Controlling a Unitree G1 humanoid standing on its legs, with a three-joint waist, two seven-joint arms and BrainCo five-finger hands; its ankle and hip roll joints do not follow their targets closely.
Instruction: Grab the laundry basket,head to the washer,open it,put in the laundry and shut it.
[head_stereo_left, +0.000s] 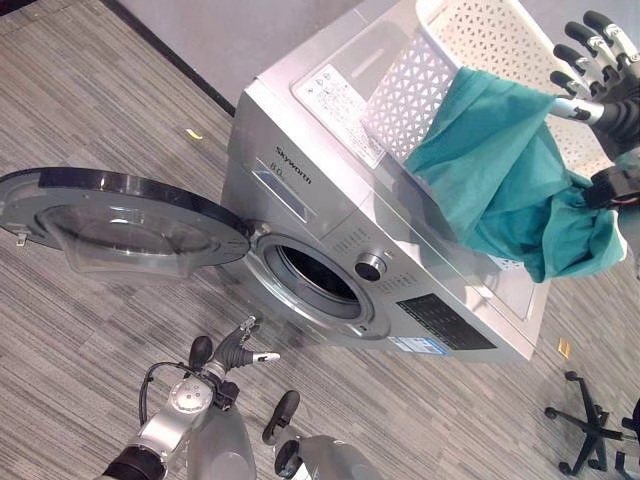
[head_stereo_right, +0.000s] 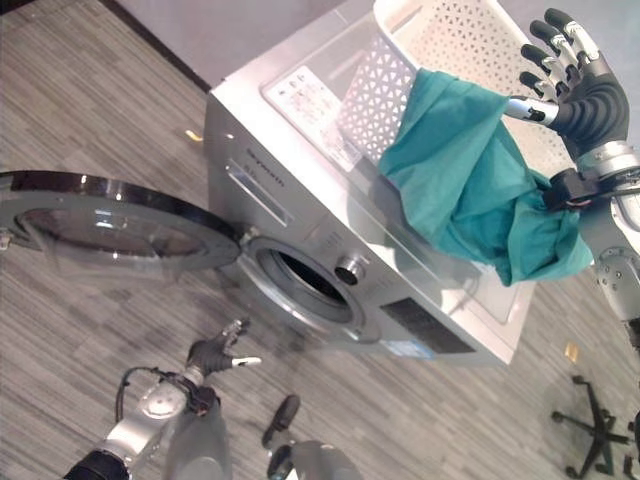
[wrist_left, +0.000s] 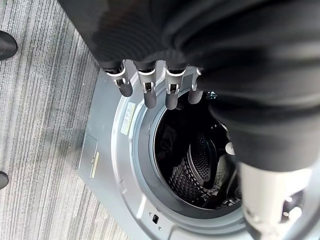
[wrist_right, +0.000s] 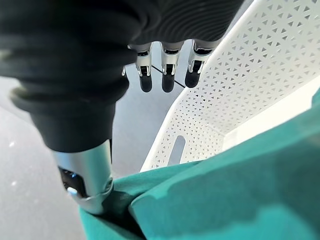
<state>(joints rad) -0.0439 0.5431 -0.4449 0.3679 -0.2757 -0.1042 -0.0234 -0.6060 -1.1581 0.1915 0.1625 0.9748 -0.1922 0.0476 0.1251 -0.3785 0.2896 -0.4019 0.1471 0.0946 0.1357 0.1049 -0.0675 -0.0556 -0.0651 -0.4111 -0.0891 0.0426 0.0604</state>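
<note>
A silver washer (head_stereo_left: 330, 200) stands with its round door (head_stereo_left: 120, 225) swung wide to the left, and the dark drum (wrist_left: 200, 160) looks empty. On its top sits a white perforated laundry basket (head_stereo_left: 420, 80). A teal cloth (head_stereo_left: 500, 170) hangs out over the basket's near rim onto the washer's top. My right hand (head_stereo_left: 600, 60) is raised beside the basket with its fingers straight; its thumb (wrist_right: 85, 175) presses into the cloth, which also lies beneath the wrist. My left hand (head_stereo_left: 232, 352) hovers low before the drum opening (head_stereo_left: 310, 275), fingers relaxed and holding nothing.
The open door juts far out over the striped grey floor on the left. A black wheeled chair base (head_stereo_left: 590, 420) stands at the lower right. A small yellow scrap (head_stereo_left: 193, 133) lies on the floor near the wall's dark skirting (head_stereo_left: 170, 50).
</note>
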